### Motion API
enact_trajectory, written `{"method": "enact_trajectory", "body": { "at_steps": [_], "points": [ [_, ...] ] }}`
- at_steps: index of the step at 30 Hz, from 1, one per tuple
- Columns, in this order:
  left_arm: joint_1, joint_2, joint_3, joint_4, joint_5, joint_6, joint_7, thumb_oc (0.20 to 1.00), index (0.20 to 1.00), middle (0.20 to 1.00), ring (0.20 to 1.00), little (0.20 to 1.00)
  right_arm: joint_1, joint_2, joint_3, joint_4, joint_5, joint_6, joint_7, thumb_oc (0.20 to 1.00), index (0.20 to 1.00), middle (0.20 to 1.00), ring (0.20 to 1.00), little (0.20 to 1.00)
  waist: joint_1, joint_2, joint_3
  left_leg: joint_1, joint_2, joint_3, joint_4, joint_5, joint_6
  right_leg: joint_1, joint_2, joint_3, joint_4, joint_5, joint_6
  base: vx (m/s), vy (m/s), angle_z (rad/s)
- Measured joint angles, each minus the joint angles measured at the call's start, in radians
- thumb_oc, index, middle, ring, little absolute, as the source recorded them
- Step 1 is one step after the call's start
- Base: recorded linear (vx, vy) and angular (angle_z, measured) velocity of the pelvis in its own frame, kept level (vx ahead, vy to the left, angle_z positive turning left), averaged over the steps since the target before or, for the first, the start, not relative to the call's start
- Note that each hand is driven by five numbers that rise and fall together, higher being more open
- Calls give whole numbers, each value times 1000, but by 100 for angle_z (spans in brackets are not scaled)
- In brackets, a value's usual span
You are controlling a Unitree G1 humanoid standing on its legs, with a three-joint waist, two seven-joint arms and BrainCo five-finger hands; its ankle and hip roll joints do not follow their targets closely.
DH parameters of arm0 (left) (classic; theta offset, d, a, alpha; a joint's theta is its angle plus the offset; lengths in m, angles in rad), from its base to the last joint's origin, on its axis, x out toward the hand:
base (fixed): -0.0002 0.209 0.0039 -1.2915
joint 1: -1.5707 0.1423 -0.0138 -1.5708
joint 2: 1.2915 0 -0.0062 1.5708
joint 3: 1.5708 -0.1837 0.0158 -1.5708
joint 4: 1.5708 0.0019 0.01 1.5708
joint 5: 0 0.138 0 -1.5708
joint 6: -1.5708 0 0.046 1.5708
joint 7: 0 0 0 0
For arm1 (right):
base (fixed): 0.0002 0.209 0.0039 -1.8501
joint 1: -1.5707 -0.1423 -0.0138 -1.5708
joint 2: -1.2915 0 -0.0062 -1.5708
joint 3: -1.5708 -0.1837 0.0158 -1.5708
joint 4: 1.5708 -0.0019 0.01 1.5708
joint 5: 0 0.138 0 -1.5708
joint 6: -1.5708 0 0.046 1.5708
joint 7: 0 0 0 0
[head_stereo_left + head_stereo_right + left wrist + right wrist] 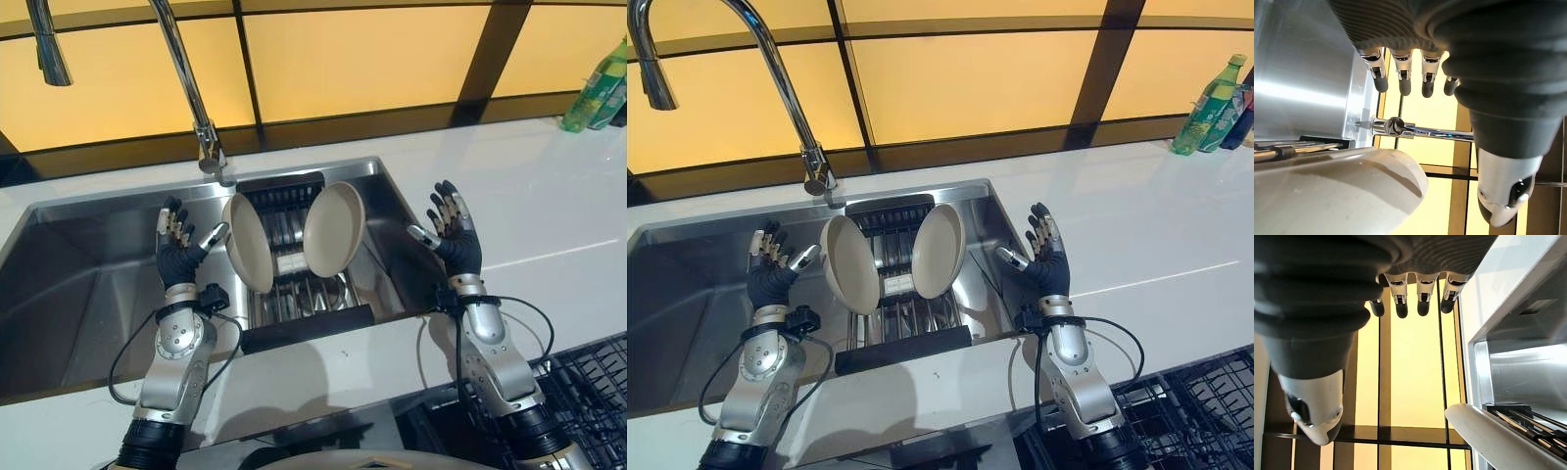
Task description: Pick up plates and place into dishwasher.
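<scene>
Two beige plates, the left plate (247, 242) and the right plate (334, 228), stood on edge in a dish rack (294, 284) set w/ in a steel sink (88, 284), leaning apart from each other in a V. The robot's left hand (177, 245) was raised just beside the left plate, fingers straight and spread, holding nothing; the right hand (453, 227) was up over the sink's right rim near the right plate, likewise spread and empty. A tap (186, 78) arched behind the sink, and a green bottle (598, 93) sat at the counter's (549, 206) far right.
</scene>
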Motion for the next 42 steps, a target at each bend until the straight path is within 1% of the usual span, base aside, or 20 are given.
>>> {"method": "enact_trajectory", "body": {
  "at_steps": [4,22,26,28,31,34,36,37,39,42],
  "points": [
    [-1,1,0,0,0,-12,-15,1000,1000,1000,1000,1000,0,0,0,0,0,0,0,1000,1000,1000,1000,1000,0,0,0,0,0,0,0,0,0,1,0,0,0,0,0,0,0,0],
    [-1,2,1,-1,13,-12,-35,1000,1000,1000,1000,1000,0,1,0,0,0,0,14,1000,1000,1000,1000,1000,1,1,0,1,0,-3,0,0,0,3,2,0,-2,0,0,4,-27,0],
    [-1,31,14,-6,90,-13,-32,1000,1000,1000,1000,1000,0,1,0,0,1,0,24,1000,1000,1000,1000,1000,0,2,0,1,2,-3,1,0,0,3,5,1,-3,0,0,10,-68,0],
    [-1,53,38,-8,99,-13,-31,1000,1000,1000,1000,1000,0,0,0,0,4,1,33,1000,1000,1000,1000,1000,-1,3,0,1,2,-2,1,0,0,4,7,2,-5,0,0,7,-90,-1],
    [-1,104,78,-11,198,-13,-29,1000,1000,1000,1000,1000,0,0,0,0,9,3,43,1000,1000,1000,1000,1000,2,5,0,1,4,-1,1,0,-1,4,10,2,-8,0,-1,3,-83,0],
    [-1,146,103,-18,289,-13,-28,1000,1000,1000,1000,1000,0,-8,0,0,14,6,55,1000,1000,1000,1000,1000,3,14,-2,-1,4,-1,1,0,-1,3,10,3,-10,0,-1,-11,-48,0],
    [-1,181,119,-13,348,-11,-27,1000,1000,1000,1000,1000,0,-21,0,0,22,8,60,1000,1000,1000,1000,1000,3,25,-4,-2,5,-1,1,0,-3,-1,11,4,-12,0,-1,-20,-42,-1],
    [-1,215,119,-2,391,-10,-28,1000,1000,1000,1000,1000,0,-31,0,0,26,10,65,1000,1000,1000,1000,1000,4,31,-4,-1,5,0,1,1,-3,-1,11,5,-12,0,-1,0,0,0],
    [-1,265,126,9,464,-9,-27,1000,1000,1000,1000,1000,0,-56,0,0,30,14,71,1000,1000,1000,1000,1000,4,51,-5,-2,6,0,1,1,-4,-2,12,6,-12,0,-1,0,0,0],
    [-2,286,126,46,543,-11,-27,1000,1000,1000,1000,1000,0,-80,3,0,39,21,73,1000,1000,1000,1000,1000,5,76,-20,-6,5,-1,2,1,-4,-9,11,11,-11,0,-1,-7,24,-2]
  ]
}}
